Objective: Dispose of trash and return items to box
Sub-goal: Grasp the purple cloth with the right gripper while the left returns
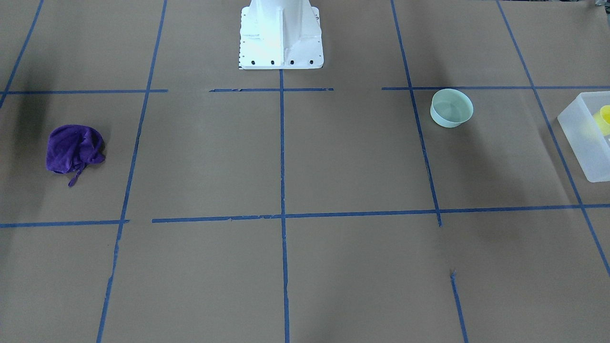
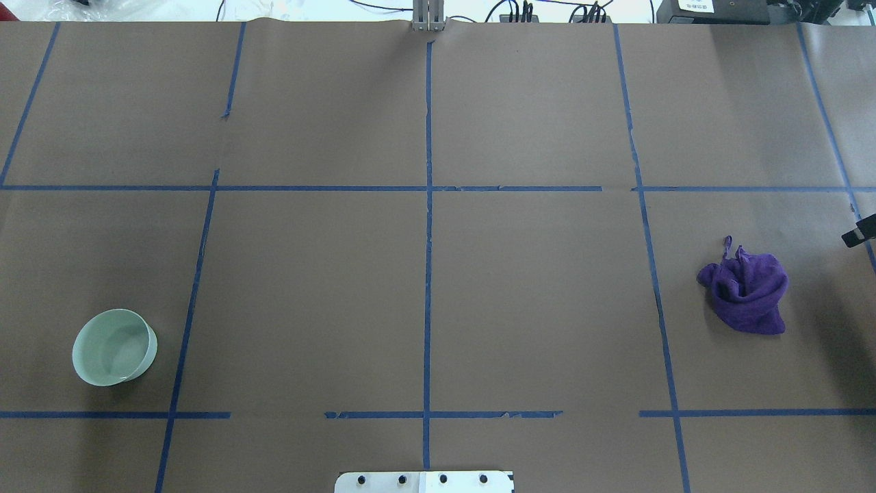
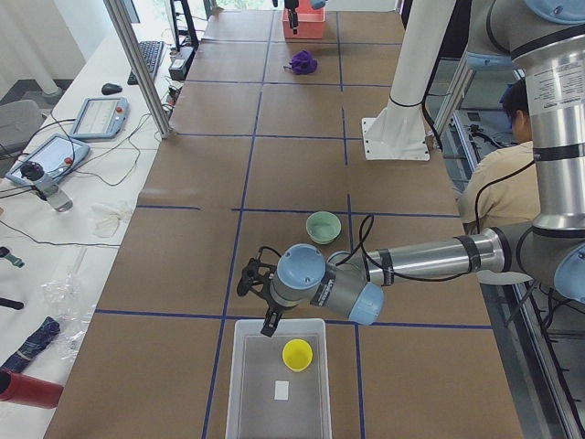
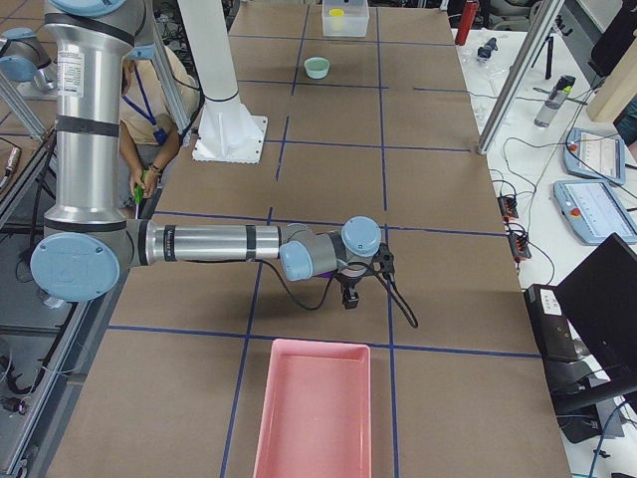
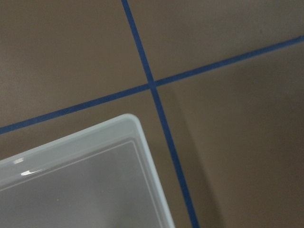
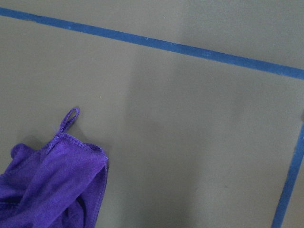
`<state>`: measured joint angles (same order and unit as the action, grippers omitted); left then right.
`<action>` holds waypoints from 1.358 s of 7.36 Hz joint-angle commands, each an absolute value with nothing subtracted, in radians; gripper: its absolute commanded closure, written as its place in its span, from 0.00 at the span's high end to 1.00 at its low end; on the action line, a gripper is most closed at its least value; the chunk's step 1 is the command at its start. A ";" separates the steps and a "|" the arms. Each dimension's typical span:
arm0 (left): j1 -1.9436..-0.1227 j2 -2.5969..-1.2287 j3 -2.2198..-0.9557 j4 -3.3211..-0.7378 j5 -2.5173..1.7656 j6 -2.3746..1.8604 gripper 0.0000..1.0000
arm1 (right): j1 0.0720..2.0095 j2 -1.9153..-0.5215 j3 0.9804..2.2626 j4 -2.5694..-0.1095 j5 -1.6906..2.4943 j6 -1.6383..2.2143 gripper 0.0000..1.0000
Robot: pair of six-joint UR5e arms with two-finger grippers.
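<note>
The small yellow cup [image 3: 297, 354] lies inside the frosted white box [image 3: 239, 384] at the table's left end; both also show at the edge of the front view, cup [image 1: 605, 116] and box [image 1: 579, 138]. The pale mint-green bowl [image 2: 114, 346] stands upright on the table beside the box, also in the front view [image 1: 451, 108]. My left gripper [image 3: 260, 306] hovers over the box's near corner [image 5: 147, 156]; it is open. My right gripper [image 4: 349, 299] hangs near the purple cloth [image 2: 746, 298]; it is open.
A pink tray [image 4: 314, 413] lies at the table's right end beyond the cloth. The white robot base [image 1: 281, 35] stands at the table's middle back edge. Blue tape lines cross the brown table. A person sits behind the robot [image 3: 498, 178].
</note>
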<state>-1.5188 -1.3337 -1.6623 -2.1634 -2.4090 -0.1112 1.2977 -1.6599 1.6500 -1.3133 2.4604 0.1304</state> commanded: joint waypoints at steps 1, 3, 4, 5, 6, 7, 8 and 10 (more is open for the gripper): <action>-1.340 -1.331 -1.756 -2.196 -2.386 -0.390 0.98 | 1.298 -1.660 1.658 -1.313 2.467 0.132 1.00; -1.220 -1.327 -1.770 -2.273 -2.382 -0.538 0.98 | 1.296 -1.660 1.666 -1.313 2.479 0.133 1.00; -1.191 -1.327 -1.798 -2.287 -2.370 -0.590 0.98 | 1.296 -1.658 1.678 -1.313 2.479 0.143 1.00; -1.168 -1.313 -1.821 -2.287 -2.370 -0.607 0.98 | 1.280 -1.658 1.693 -1.313 2.479 0.188 1.00; -1.154 -1.310 -1.827 -2.289 -2.370 -0.627 0.98 | 1.261 -1.658 1.709 -1.312 2.479 0.221 1.00; -1.135 -1.310 -1.833 -2.302 -2.370 -0.653 0.98 | 1.224 -1.658 1.729 -1.312 2.480 0.263 1.00; -1.126 -1.309 -1.836 -2.319 -2.370 -0.679 0.98 | 1.174 -1.658 1.755 -1.293 2.480 0.361 1.00; -1.088 -1.310 -1.864 -2.324 -2.370 -0.741 0.98 | 1.026 -1.681 1.738 -0.997 2.403 0.774 1.00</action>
<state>-1.1079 -1.3099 -1.8482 -2.3200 -2.3700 -0.7069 1.1156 -1.6692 1.7459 -1.1684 2.4574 0.5329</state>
